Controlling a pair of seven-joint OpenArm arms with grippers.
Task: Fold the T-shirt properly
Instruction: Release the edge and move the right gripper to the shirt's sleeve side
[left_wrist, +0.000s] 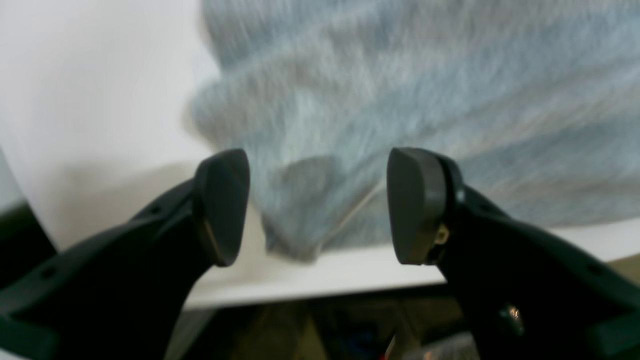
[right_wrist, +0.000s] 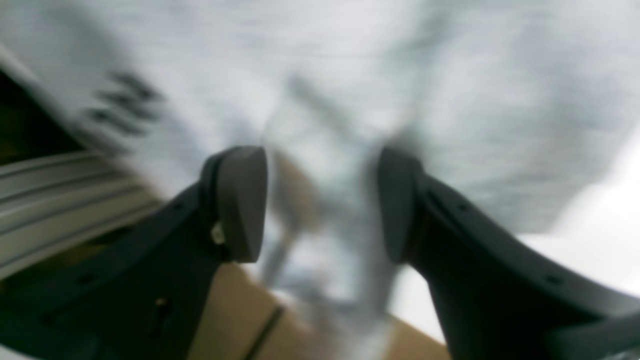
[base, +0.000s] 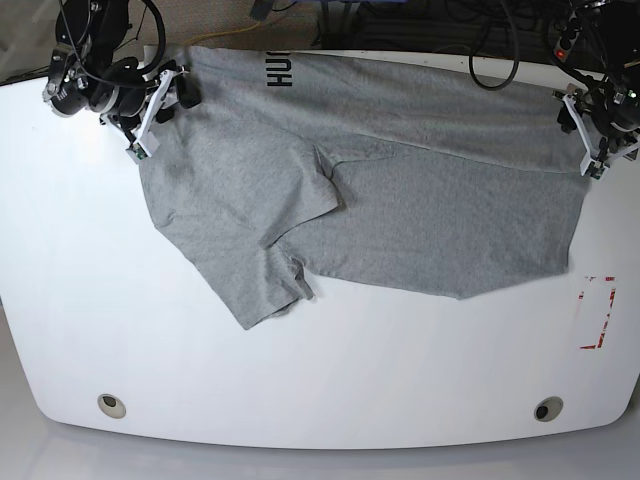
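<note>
T-shirt (base: 400, 200) lies on table (base: 320, 380), between both arms.

We see the left tool (left_wrist: 318, 206) with its two dark pads set well apart, nothing pinched between them; its arm sits at the far right corner of the worktop (base: 300, 400) in the base view. The right tool (right_wrist: 320, 204) likewise has its pads spread wide with nothing clamped, though the wrist picture is blurred. Its arm sits at the far left corner of the worktop, wrist angled inward
</note>
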